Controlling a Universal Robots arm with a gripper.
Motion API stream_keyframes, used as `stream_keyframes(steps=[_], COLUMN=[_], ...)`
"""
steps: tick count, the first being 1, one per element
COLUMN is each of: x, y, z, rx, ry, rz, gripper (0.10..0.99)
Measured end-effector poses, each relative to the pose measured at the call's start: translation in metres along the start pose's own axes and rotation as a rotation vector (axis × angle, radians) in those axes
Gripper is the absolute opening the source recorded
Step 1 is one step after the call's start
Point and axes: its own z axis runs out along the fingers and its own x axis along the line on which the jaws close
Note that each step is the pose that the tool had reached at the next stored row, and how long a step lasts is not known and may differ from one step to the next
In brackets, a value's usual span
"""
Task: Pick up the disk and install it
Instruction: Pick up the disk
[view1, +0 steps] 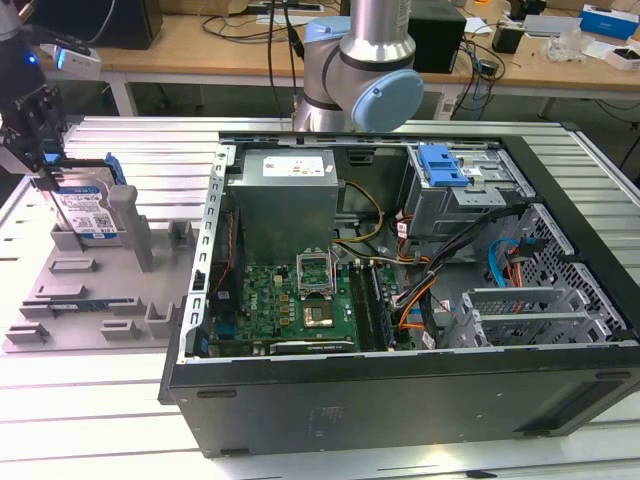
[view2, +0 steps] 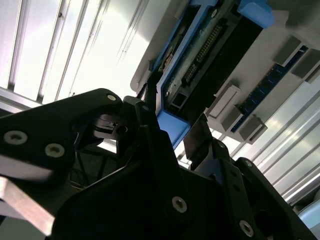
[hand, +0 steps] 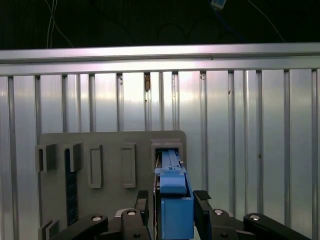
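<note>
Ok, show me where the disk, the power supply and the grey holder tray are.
disk (view1: 85, 212): exterior view, on its white-and-blue label.
power supply (view1: 285, 215): exterior view, on its grey side face.
grey holder tray (view1: 105, 282): exterior view, on a bare flat part.

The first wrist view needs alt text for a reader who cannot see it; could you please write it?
The gripper straddles the blue-framed disk, which stands on edge in a slot of a grey holder. The holder lies on a ribbed metal table, with darkness beyond the table's edge.
</note>
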Motion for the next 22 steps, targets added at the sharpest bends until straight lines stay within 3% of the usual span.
stream_keyframes(steps=[8, 9, 22], x=[0.0000, 0.0000, 0.0000], y=[0.0000, 0.0000, 0.0000], z=[0.0003, 0.0004, 0.0014], rx=[0.000, 0.000, 0.000], ry=[0.0000, 0.0000, 0.0000], rz=[-0.001, -0.001, -0.001], gripper=[0.467, 0.392, 0.365])
